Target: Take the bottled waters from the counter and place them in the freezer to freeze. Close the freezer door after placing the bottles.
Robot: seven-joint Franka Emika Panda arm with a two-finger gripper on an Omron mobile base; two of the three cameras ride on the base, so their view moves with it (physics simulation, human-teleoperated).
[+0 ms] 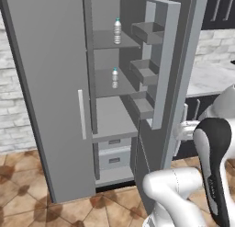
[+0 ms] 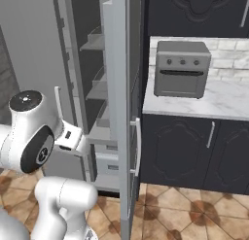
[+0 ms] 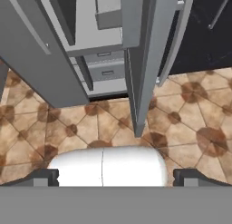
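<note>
Left base view has two small clear ribbed plastic water bottles (image 1: pixel 117 31) (image 1: pixel 114 78) upright on separate grey freezer shelves (image 1: pixel 106 86), the tall grey freezer door (image 1: pixel 161 65) ajar, and the gripper (image 3: pixel 116 177) spread wide, empty.

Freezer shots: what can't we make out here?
- Bottled waters: left base view, too small to read labels.
- Freezer interior: right base view, open freezer door hides the shelves.
- Gripper: hand view, bottom edge cuts the open fingers.
</note>
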